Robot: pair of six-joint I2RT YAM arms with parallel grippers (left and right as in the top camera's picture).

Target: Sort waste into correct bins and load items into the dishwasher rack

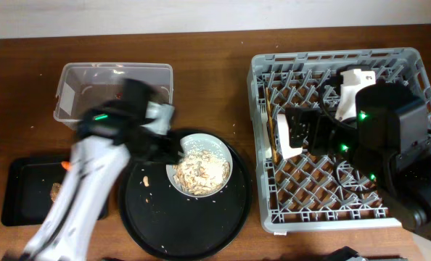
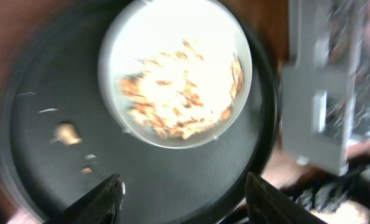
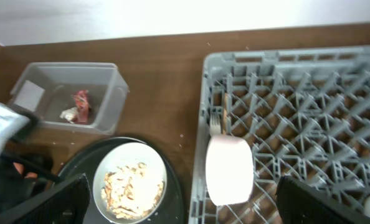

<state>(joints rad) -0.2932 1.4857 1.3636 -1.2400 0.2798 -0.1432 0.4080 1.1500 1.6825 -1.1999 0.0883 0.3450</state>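
A white bowl (image 1: 199, 165) with pale rice-like leftovers (image 2: 175, 93) sits on the large round black tray (image 1: 186, 217). My left gripper (image 2: 185, 202) is open and empty well above the tray; the overhead view shows it blurred (image 1: 165, 148). My right gripper (image 3: 194, 202) is open wide above the grey dishwasher rack (image 1: 339, 196). A white cup (image 3: 230, 169) lies in the rack below it. The clear tub (image 3: 110, 99) holds the red wrapper (image 3: 81, 104) and white tissue (image 3: 68, 114). The shallow black tray (image 1: 19, 199) holds the orange carrot (image 1: 65, 165) and brown lump (image 1: 55, 191).
A small food scrap (image 2: 65, 132) lies on the round tray left of the bowl. A white fork (image 3: 216, 121) stands at the rack's left edge. The table is brown wood.
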